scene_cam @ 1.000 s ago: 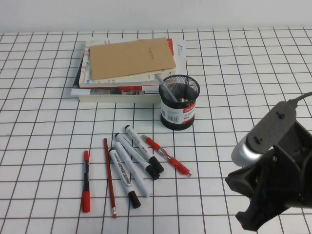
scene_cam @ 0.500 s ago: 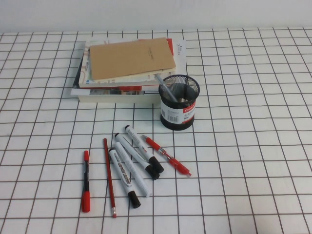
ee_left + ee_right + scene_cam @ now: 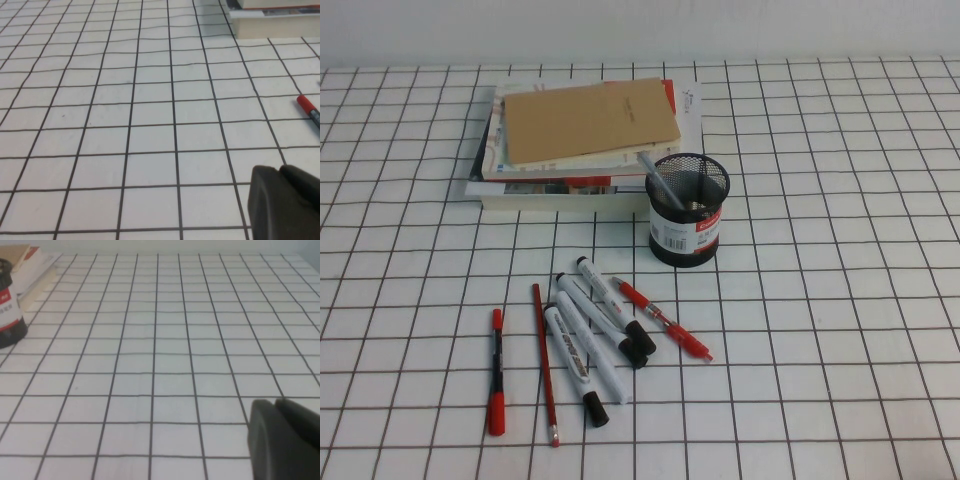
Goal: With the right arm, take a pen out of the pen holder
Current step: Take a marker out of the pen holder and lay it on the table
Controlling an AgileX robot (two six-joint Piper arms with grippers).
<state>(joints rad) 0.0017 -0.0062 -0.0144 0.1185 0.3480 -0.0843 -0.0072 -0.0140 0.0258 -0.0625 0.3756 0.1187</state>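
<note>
A black mesh pen holder (image 3: 688,208) stands in the middle of the gridded table, with a grey pen (image 3: 660,180) leaning out of its left rim. Neither arm shows in the high view. In the right wrist view my right gripper (image 3: 277,404) is shut on nothing, low over bare table, with the pen holder (image 3: 7,305) far off at the frame's edge. My left gripper (image 3: 281,170) is also shut and empty above the table, with the red pen (image 3: 307,106) lying a little ahead of it.
A stack of books (image 3: 585,130) with a brown notebook on top lies behind the holder. Several loose markers, pens and a red pencil (image 3: 595,345) lie scattered in front of the holder to the left. A red pen (image 3: 496,370) lies apart at the left.
One second ago my right arm filled the lower right of the high view; it has since pulled back out of that view. Nothing on the table moved.
</note>
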